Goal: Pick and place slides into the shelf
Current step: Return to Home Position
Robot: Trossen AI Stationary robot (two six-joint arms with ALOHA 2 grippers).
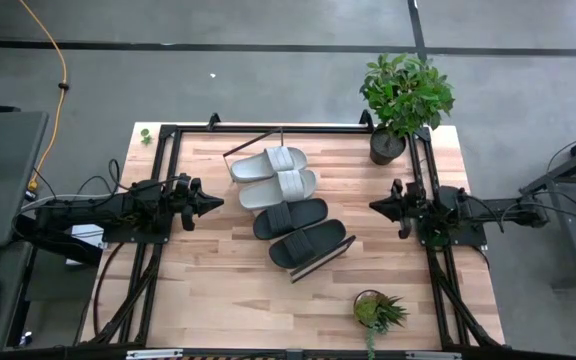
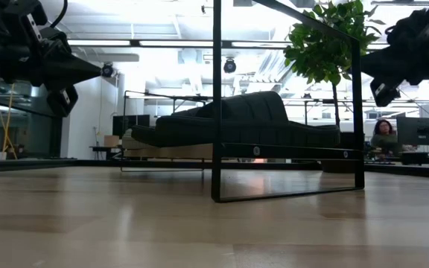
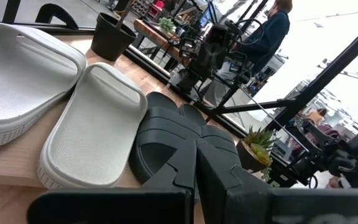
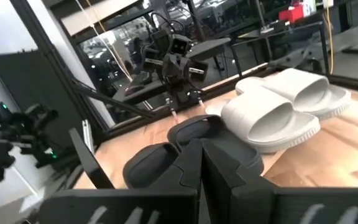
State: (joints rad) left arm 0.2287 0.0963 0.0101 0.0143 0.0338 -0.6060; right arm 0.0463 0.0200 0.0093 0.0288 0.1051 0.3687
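Note:
Four slides lie side by side on the shelf [image 1: 330, 257], a wood board with black rod frames that sits slantwise mid-table. Two are light grey [image 1: 268, 163] [image 1: 280, 188] and two black [image 1: 290, 218] [image 1: 308, 243], soles resting on the board. In the low view, the rod frame [image 2: 217, 104] stands upright in front of a black slide [image 2: 229, 119]. My left gripper [image 1: 215, 203] hovers left of the slides, shut and empty. My right gripper [image 1: 375, 206] hovers to their right, also shut and empty. Both wrist views look past shut fingers [image 3: 196, 171] [image 4: 202, 168] at the row.
A tall potted plant [image 1: 403, 95] stands at the table's far right corner and a small one [image 1: 376, 310] near the right front edge. Black frame rails [image 1: 163, 180] run along both table sides. A person [image 2: 384, 134] sits in the room beyond.

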